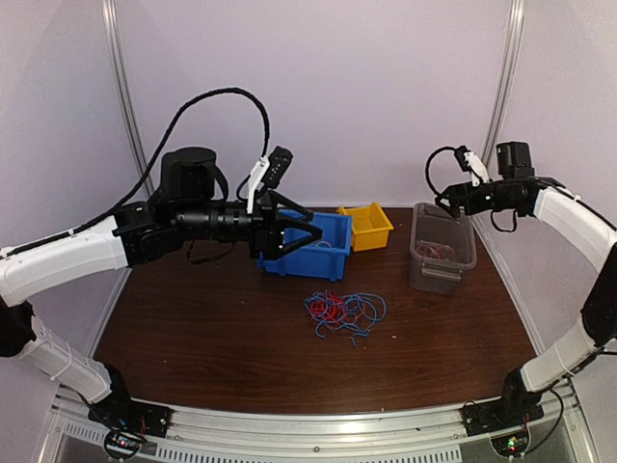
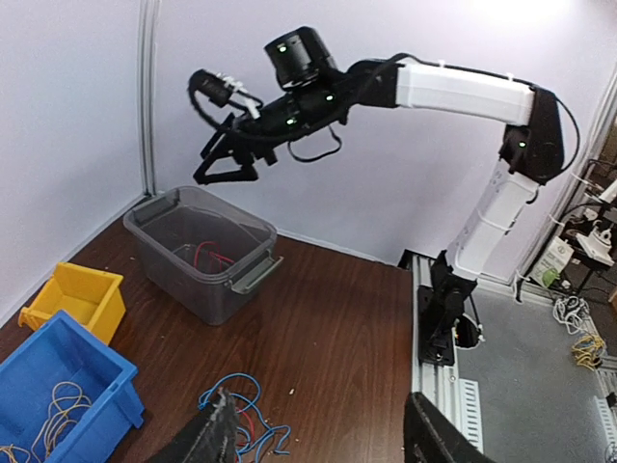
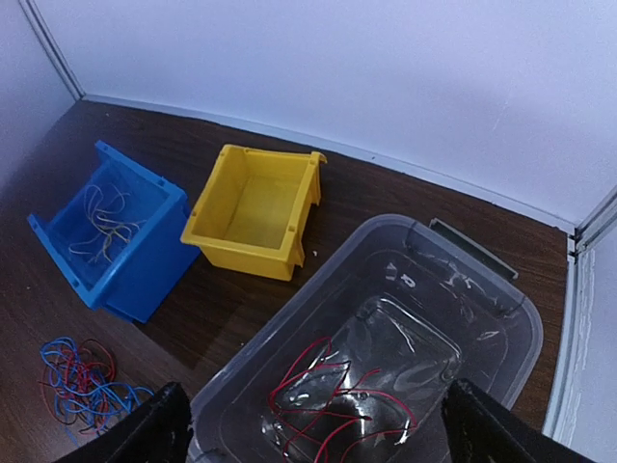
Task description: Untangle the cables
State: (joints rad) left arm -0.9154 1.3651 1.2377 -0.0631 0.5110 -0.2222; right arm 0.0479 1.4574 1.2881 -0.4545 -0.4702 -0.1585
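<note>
The left gripper (image 1: 310,232) stands open, its black fingers (image 2: 214,439) spread wide with nothing between them, hanging in the air over the blue bin (image 1: 333,256). The right gripper (image 2: 228,170) is spread wide as well and carries nothing, poised above the clear tub (image 1: 417,246).

The cables (image 1: 343,313) lie as a loose, flat tangle of thin blue and red loops on the dark wood-grain table (image 1: 193,328), near its middle and touching neither gripper. From that tangle the blue bin is at 11 o'clock, the yellow bin (image 1: 370,228) between 12 and 1, and the tub at 2. The two bins are hard, glossy plastic with sloped open fronts, and they stand just beside each other (whether they touch I cannot tell). Pale yellow strands (image 3: 104,227) curl on the blue bin's floor, while the yellow bin's smooth floor shows in full. The tub is translucent, rounded at the corners, with grey handles, and red strands (image 3: 318,381) lie in it.

Plain wood grain shows on every side of the tangle, widest toward 9 o'clock. A pale wall (image 1: 337,87) closes the table at 12, metal posts (image 1: 123,87) stand at the back corners, and an aluminium rail (image 1: 318,424) runs along the 6 o'clock edge.
</note>
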